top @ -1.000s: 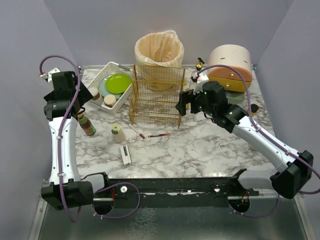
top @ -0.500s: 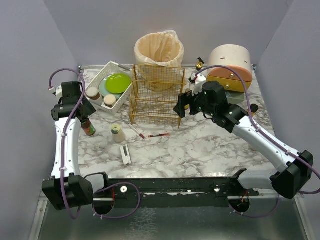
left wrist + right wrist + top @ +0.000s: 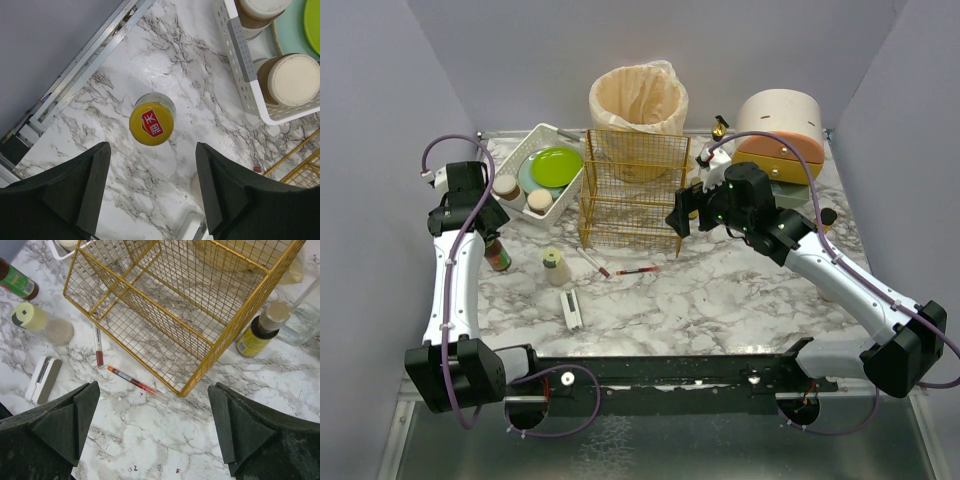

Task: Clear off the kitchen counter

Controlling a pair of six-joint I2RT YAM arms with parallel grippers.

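Observation:
The marble kitchen counter [image 3: 720, 290] holds loose items. My left gripper [image 3: 480, 218] is open and empty, hovering over a brown sauce bottle [image 3: 497, 253]. In the left wrist view the bottle's yellow cap [image 3: 151, 124] sits just ahead of the gap in the left gripper [image 3: 151, 150]. My right gripper [image 3: 682, 214] is open and empty above the front right corner of the gold wire rack [image 3: 632, 190]. In the right wrist view the right gripper [image 3: 153, 390] hangs over a red-filled tube [image 3: 132, 381] lying on the counter.
A white slotted tray [image 3: 552, 205] with jars and a green plate stands back left. A lined bin [image 3: 638, 100] and a round wooden box [image 3: 778, 130] stand behind. A pale-capped jar [image 3: 556, 268], a pen [image 3: 98, 347], a white case [image 3: 573, 308] and a small yellow bottle [image 3: 257, 332] lie around.
My left arm has moved its wrist down over the sauce bottle. My right gripper has shifted slightly left. Nothing was picked up.

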